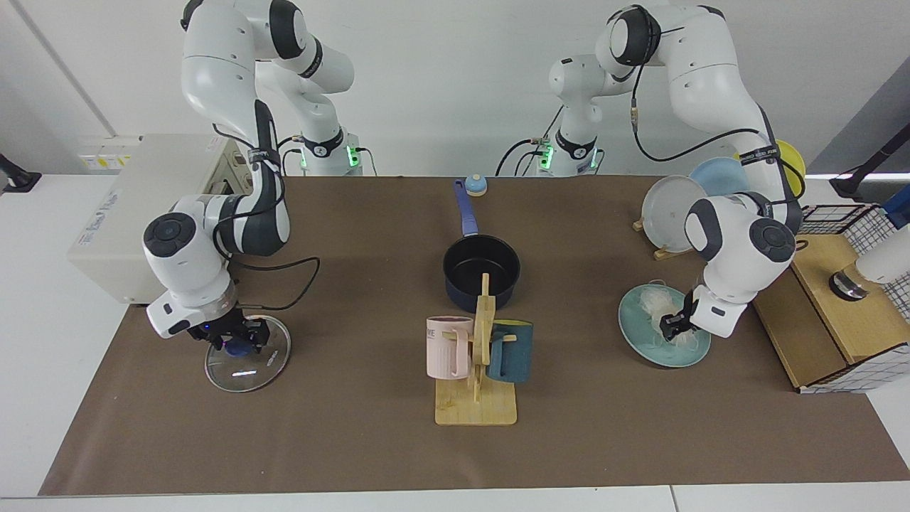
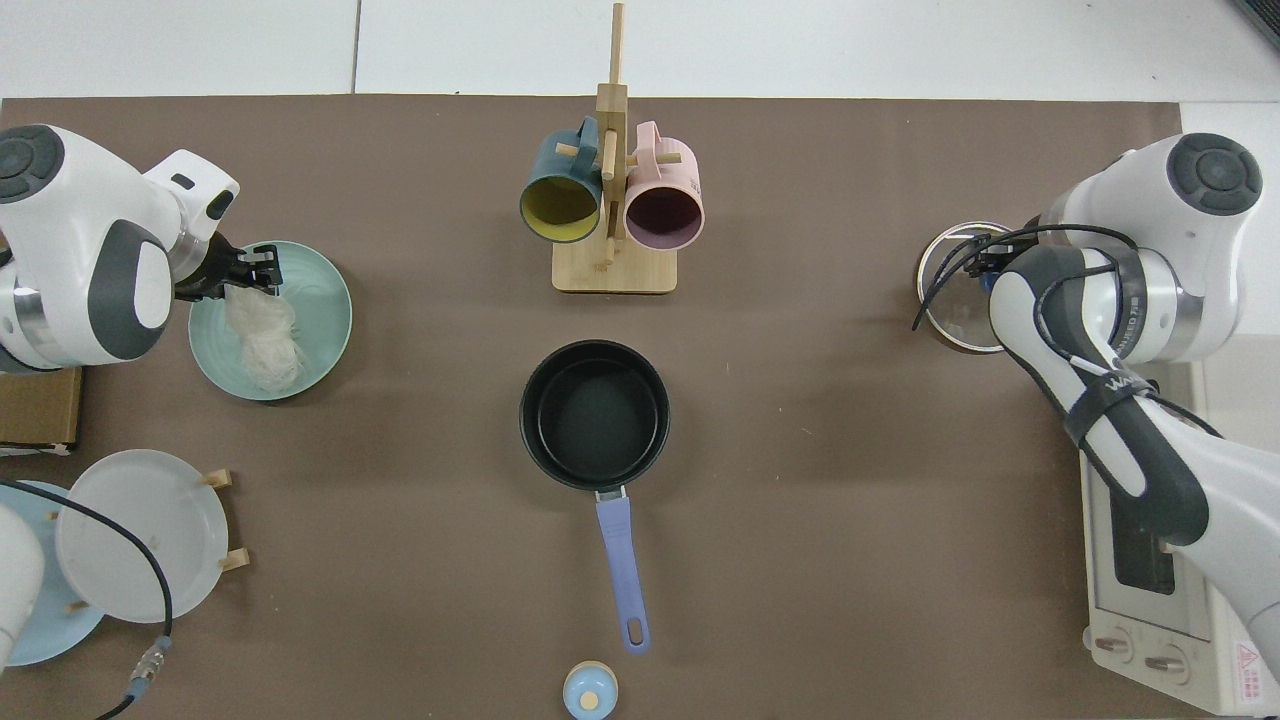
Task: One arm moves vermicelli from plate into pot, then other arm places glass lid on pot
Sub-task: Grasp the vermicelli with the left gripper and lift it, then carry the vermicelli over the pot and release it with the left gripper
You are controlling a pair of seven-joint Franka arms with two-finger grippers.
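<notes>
With the pot as dial centre in the facing view and 6 o'clock toward the camera, the mug rack stands nearest, at 6 o'clock, touching nothing. At 8 o'clock the glass lid lies flat on the worktop; the right gripper sits at its blue knob, jaws set either side, and whether they are closed on it cannot be told. At 4 o'clock the plate carries the vermicelli; the left gripper is down in the bundle's near end, jaws drawn close around the threads. The pot at centre is empty, handle toward 12 o'clock. The plate rack stands at 2 o'clock. Risk 1: the jaws probably hold only 1 end of the bundle, so loose threads could trail, snag the plate rim or drop short of the pot. Risk 2: a low transfer path could strike the mug rack.
</notes>
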